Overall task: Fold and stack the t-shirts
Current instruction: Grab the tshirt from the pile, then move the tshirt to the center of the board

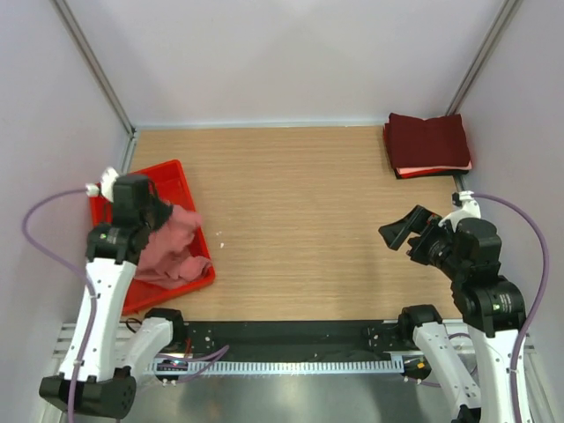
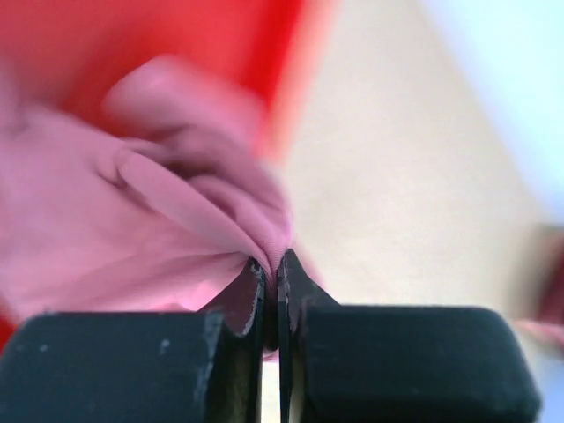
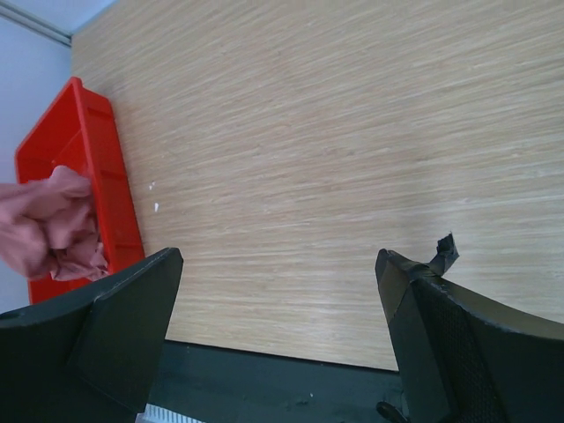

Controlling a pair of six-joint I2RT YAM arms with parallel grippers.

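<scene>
The wooden table (image 1: pixel 300 220) fills the middle of the overhead view, its broad centre lying between the two arms. At the left edge of the frame sits the red plastic tray (image 1: pixel 172 176), angled, with its long axis running from upper left to lower right.

The salmon-pink t-shirt (image 1: pixel 174 247) is bunched in the tray's lower half, and part of it spills over the right-hand rim toward the table. It is crumpled, so no long axis of the cloth can be made out. In the upper right corner of the frame, well apart from it, lies the stack of folded maroon t-shirts (image 1: pixel 427 141), square, with a thin pale layer (image 1: pixel 436 169) showing near the bottom.

The left gripper (image 2: pixel 271 264) is pinched tight on a ridge of the pink cloth, with almost no gap between the jaws. The right gripper (image 3: pixel 278 260) is spread wide and holds nothing. It hangs above the table at the right, facing across toward the tray.

The open wood lies directly to the right of the held shirt. The left arm is plainly the nearer one, so the likely next step is to carry the cloth rightward over the rim onto the table.
</scene>
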